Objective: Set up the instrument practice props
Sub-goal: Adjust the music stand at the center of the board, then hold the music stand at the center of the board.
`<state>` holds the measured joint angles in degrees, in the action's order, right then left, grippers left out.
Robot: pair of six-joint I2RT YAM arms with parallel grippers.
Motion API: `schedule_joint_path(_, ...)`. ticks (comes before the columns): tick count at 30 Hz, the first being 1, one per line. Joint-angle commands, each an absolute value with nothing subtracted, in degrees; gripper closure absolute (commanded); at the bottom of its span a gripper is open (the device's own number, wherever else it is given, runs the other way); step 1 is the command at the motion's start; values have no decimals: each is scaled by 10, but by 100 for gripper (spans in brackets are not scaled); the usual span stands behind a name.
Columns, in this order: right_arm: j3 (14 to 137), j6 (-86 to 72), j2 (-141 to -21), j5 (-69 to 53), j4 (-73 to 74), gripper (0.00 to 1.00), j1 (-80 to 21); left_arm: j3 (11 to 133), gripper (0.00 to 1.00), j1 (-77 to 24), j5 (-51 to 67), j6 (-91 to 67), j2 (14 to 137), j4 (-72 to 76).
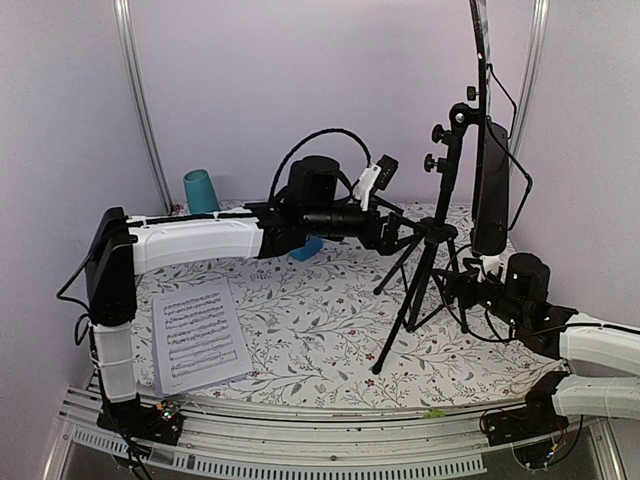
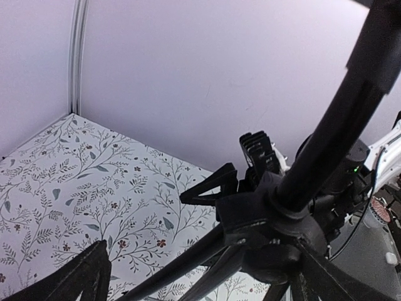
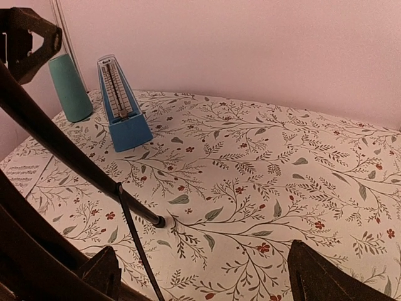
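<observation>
White paper lies nearest me: a printed sheet-music page [image 1: 200,332] flat on the floral tablecloth [image 1: 310,330] at the front left. It rests on a lavender page [image 1: 157,348], whose edge shows along its left side.

At the front right, my right gripper [image 3: 213,279] hangs low over the cloth. Its fingers are spread wide with only bare cloth between them, so it holds nothing. A thin leg [image 3: 75,166] of the black tripod music stand [image 1: 425,265] slants across just to its left, with the foot planted on the cloth.

The stand is upright, right of centre. Its tray [image 1: 490,190] rises high above the hub [image 2: 269,222], turned edge-on to the overhead camera.

My left arm [image 1: 190,243] reaches across the table from the left. My left gripper [image 1: 402,236] sits just beside the hub with its jaws apart, gripping nothing. One finger is clear of the legs, and the other is close beside the hub.

Farther back, the small blue metronome [image 3: 124,103] stands upright, partly hidden by my left arm in the overhead view. The teal cup [image 3: 69,88] stands just beyond it, near the back-left corner.
</observation>
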<state>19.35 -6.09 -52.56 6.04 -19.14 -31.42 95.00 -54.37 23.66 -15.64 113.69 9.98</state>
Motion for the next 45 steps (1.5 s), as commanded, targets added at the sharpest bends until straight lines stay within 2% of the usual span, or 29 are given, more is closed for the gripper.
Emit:
schedule_joint_path(1, 214, -65, -514, 51, -180, 5, -311, 956, 1, -545, 236, -137, 1155, 76)
schedule_joint_path(9, 212, -67, -506, 46, -173, 5, -311, 945, 1, -535, 241, -139, 1157, 84)
schedule_joint_path(17, 208, -64, -500, 39, -171, 5, -311, 915, 1, -527, 293, -129, 1140, 106)
schedule_joint_path(45, 205, -65, -503, 32, -163, 5, -311, 948, 1, -517, 348, -139, 1148, 94)
